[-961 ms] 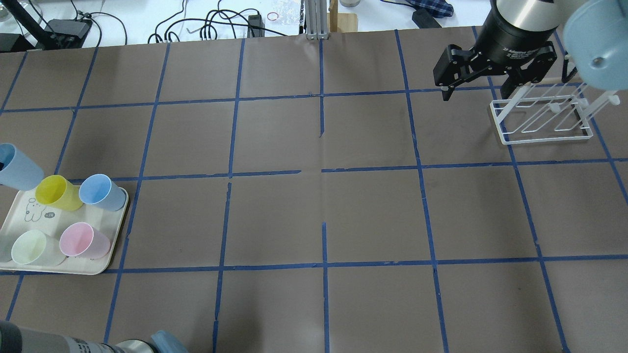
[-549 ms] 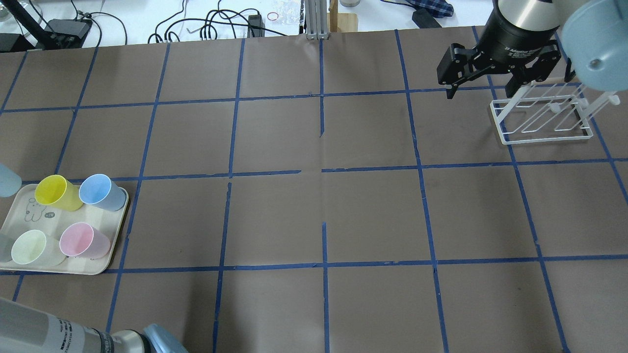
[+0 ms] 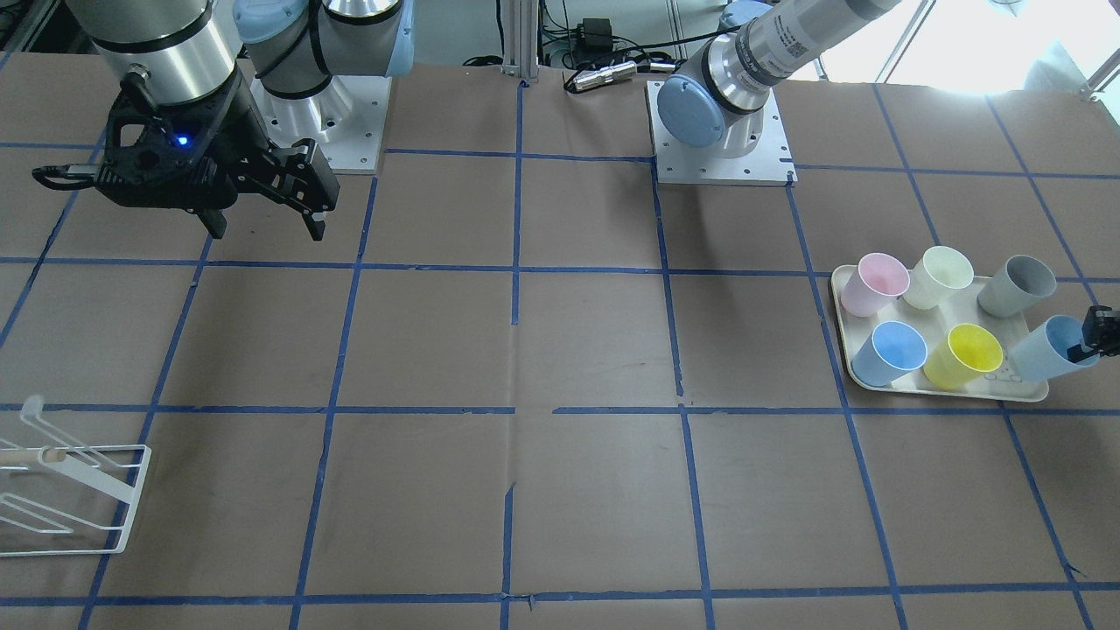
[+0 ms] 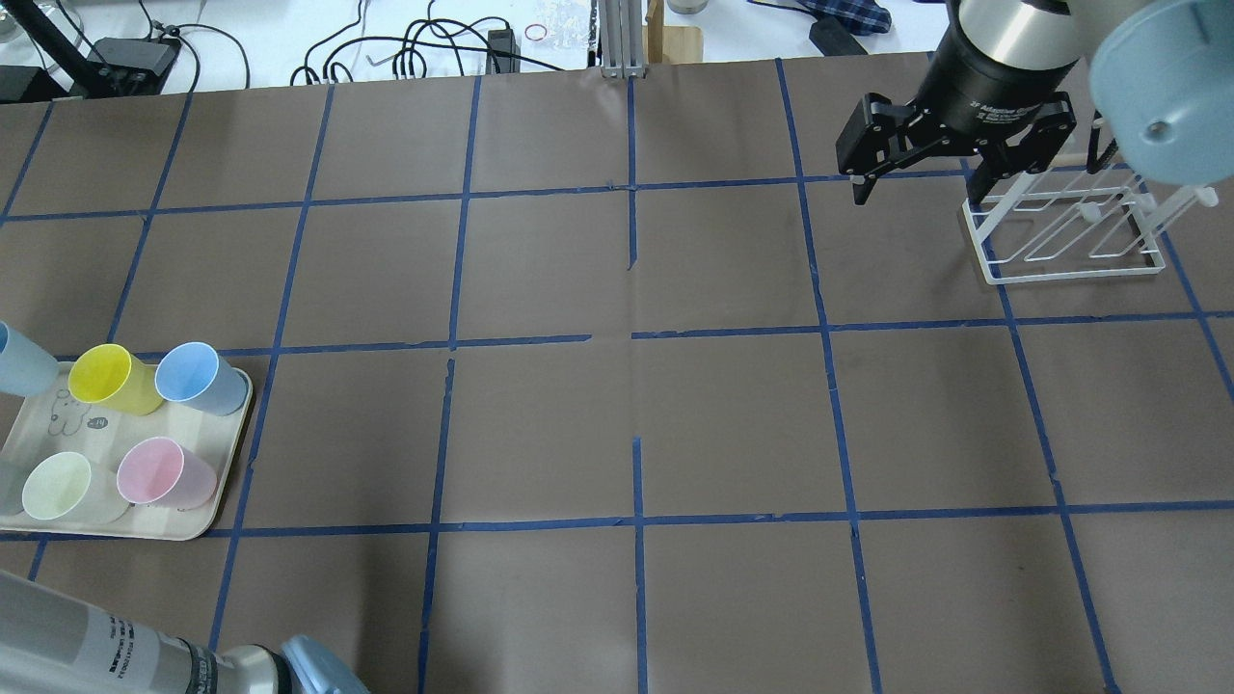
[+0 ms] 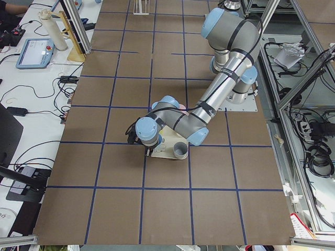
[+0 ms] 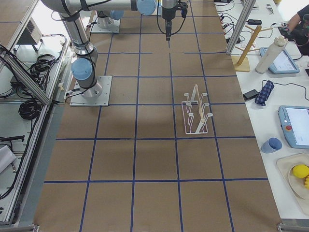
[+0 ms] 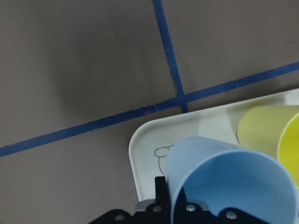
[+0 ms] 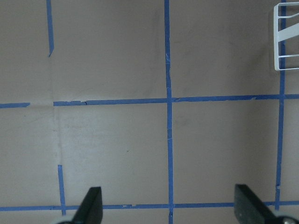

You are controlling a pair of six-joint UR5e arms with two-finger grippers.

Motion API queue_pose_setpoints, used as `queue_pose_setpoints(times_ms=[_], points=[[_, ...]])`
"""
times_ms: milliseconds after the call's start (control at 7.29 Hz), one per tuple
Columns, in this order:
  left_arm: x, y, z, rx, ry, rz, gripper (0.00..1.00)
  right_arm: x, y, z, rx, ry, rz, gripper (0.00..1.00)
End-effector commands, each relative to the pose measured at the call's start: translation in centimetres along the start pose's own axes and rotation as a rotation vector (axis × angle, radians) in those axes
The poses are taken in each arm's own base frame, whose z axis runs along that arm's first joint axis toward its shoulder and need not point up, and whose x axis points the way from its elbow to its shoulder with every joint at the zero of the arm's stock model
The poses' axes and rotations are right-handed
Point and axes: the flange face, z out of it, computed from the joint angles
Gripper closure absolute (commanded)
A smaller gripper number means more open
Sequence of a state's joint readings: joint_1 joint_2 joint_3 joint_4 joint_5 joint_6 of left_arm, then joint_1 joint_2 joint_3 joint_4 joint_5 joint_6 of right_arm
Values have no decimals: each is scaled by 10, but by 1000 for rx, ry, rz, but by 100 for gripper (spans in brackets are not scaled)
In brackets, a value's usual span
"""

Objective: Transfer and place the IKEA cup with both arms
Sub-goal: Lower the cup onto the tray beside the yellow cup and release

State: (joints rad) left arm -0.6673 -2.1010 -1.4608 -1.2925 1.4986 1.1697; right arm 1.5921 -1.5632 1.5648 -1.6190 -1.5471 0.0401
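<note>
Reaches low with the left arm, elbow folded, over the tray [image 4: 174, 525] at the left end of the desk [image 4: 540, 424], with the left gripper [image 3: 1101, 332] clamped on the rim of the IKEA cup [image 3: 1046, 352]. Holds that cup tilted at the tray's corner, just beside the yellow cup [image 3: 967, 354], near the sky-blue cup [image 3: 891, 352], pink cup [image 3: 875, 282], pale green cup [image 3: 941, 276] and grey cup [image 3: 1019, 284] standing on the tray. Points the right gripper [image 4: 916, 188] straight down above the desk at the far right, jaws spread wide and empty, high up and well away from the white wire rack [image 4: 1070, 275].
</note>
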Motion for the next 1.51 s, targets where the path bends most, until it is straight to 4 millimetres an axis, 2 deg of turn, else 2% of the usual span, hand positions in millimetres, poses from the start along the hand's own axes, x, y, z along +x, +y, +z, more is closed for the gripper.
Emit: queue_pose_setpoints(times_ms=[0,275,549,824,1098,1373], points=[[-4,2,14,-10,20,-4,100,-2,1,2,-13,-5,-3,0],[-13,11,22,-12,32,-20,100,-2,1,3,-13,-8,-3,0],[-20,20,20,-10,30,-24,100,-2,0,3,-12,-8,1,0],[-21,21,27,-23,38,-25,100,-1,2,2,-35,8,5,0],[-23,23,28,-49,26,-24,32,1,-2,8,-62,25,3,0],[-21,21,9,-45,5,-22,15,5,-2,8,-61,58,1,0]])
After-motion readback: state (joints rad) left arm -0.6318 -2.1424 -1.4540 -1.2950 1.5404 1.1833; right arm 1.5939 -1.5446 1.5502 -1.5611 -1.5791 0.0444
